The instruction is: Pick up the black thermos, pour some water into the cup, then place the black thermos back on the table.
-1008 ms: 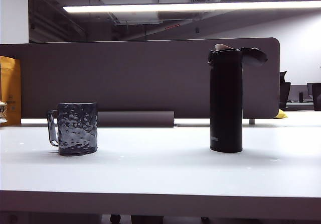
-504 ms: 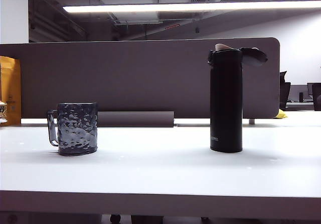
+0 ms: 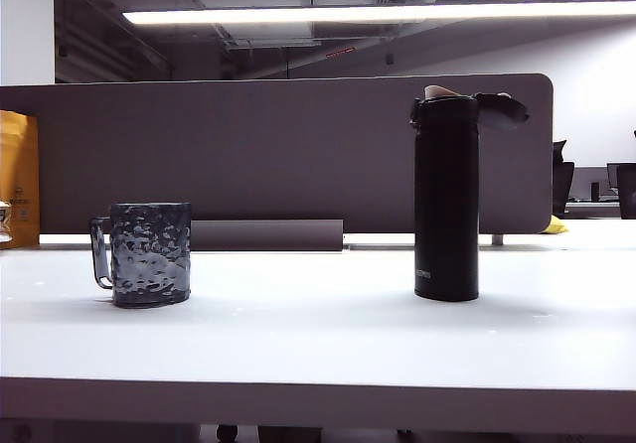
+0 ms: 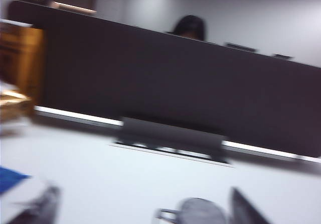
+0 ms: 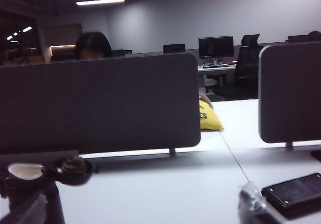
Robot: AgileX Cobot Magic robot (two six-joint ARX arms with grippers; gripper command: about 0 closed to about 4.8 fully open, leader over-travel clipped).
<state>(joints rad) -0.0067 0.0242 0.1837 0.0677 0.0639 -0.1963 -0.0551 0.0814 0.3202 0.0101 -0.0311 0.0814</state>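
Black thermos (image 3: 446,200) upright on the white table (image 3: 318,339), lid flipped open, well apart from the cup (image 3: 149,254).

The left gripper (image 4: 145,211) is held high and back from the cup with jaws spread wide, holding nothing; the right gripper (image 5: 143,209) likewise, high and well back from the thermos.

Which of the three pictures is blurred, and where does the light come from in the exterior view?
Left wrist view: strongly motion-blurred; the cup and the left gripper fingers are smeared. Right wrist view: dim, only slightly soft, black thermos recognisable. Exterior view: sharp, lit by a ceiling light strip, soft shadows on the table.
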